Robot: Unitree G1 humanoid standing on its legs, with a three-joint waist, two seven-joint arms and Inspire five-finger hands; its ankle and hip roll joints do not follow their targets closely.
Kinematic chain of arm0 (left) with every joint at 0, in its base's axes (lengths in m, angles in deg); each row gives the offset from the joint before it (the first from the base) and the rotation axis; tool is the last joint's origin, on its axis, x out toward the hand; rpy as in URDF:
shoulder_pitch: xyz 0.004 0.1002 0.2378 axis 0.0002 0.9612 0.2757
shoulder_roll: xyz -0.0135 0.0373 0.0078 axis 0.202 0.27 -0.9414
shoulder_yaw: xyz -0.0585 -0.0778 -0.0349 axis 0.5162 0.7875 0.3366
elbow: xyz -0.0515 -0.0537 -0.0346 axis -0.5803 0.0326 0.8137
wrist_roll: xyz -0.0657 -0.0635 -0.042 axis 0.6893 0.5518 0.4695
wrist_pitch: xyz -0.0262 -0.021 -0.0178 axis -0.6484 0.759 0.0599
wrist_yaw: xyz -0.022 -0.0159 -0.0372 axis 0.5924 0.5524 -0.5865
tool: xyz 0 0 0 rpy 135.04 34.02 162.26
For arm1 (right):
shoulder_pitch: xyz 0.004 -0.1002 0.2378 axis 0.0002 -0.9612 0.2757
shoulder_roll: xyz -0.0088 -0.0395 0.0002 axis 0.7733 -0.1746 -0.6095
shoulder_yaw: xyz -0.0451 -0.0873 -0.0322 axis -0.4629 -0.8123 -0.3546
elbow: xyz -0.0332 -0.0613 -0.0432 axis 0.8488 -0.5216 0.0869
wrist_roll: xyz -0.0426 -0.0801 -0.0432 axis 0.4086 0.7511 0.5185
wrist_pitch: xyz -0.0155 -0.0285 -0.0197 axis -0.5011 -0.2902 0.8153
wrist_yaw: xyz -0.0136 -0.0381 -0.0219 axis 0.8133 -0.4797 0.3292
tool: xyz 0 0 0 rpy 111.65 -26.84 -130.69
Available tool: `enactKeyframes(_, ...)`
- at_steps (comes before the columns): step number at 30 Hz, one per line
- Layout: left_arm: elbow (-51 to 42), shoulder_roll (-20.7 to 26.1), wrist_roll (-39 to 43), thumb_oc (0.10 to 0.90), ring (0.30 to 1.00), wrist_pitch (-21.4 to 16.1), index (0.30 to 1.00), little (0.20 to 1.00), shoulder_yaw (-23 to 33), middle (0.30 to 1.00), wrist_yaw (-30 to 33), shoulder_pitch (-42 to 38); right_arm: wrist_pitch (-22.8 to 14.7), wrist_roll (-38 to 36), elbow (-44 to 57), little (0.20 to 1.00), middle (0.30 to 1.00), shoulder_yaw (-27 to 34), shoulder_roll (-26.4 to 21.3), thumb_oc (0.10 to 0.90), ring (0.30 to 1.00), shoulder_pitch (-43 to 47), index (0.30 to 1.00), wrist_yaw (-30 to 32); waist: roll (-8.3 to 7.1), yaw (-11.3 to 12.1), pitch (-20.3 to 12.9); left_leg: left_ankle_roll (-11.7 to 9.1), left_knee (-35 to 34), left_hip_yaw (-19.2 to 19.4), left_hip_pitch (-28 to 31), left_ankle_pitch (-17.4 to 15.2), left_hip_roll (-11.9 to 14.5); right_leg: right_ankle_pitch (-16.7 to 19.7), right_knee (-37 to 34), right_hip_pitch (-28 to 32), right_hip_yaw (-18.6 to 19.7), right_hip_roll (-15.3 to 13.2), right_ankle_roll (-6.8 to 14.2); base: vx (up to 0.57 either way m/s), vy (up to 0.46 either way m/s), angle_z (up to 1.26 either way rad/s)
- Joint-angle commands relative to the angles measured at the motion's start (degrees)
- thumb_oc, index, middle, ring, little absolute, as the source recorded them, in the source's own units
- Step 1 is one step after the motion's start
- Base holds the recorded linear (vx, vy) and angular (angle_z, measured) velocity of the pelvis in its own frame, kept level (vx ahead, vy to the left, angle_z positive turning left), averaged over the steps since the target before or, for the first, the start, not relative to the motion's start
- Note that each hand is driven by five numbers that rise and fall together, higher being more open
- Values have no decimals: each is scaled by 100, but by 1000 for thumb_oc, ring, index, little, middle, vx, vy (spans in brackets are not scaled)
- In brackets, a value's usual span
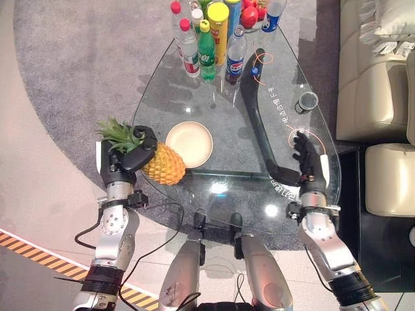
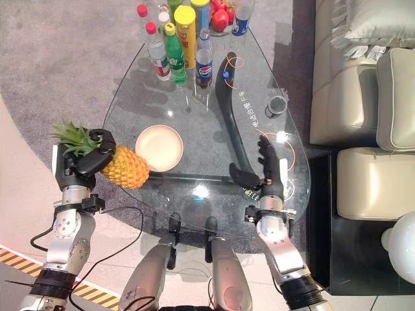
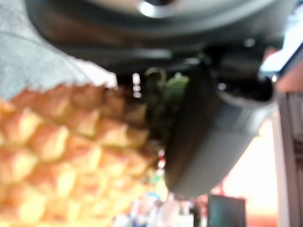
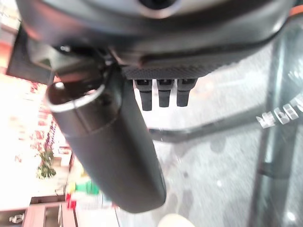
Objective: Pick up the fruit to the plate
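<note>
while the left hand (image 1: 127,159) grips its crown, the pineapple (image 1: 164,164) is held in the air, base toward the plate (image 1: 189,144).

Left hand (image 2: 91,159) gripping pineapple (image 2: 124,167) at table edge — cream plate (image 2: 159,148) just beside, right hand (image 2: 269,165) open above glass

Orange-yellow pineapple (image 1: 163,164) with green crown, cream plate (image 1: 189,144), grey carpet (image 1: 78,58)

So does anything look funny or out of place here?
Not really. The left hand is curled round the pineapple at the glass table's near edge, beside the empty plate. The bottles stand upright; nothing is spilled.
</note>
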Motion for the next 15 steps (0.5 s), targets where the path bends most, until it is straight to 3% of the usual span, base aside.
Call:
enactKeyframes(1, -588, 206, -357, 100, 300, -946, 300, 200, 394, 300, 184, -563, -274, 55, 622, 900, 900, 215, -99, 800, 900, 369, 900, 17, -39, -132, -165, 91, 800, 172, -266, -376, -235, 409, -509, 193, 120, -43, 170, 2, 41, -2)
enactKeyframes(15, 77, 424, -1167, 100, 300, -1292, 300, 200, 272, 300, 1070, -1282, 279, -43, 515, 900, 900, -276, -74, 800, 900, 826, 900, -546, -66, -216, -164, 81, 970, 256, -686, -374, -224, 445, -307, -316, 253, -53, 198, 2, 41, 0)
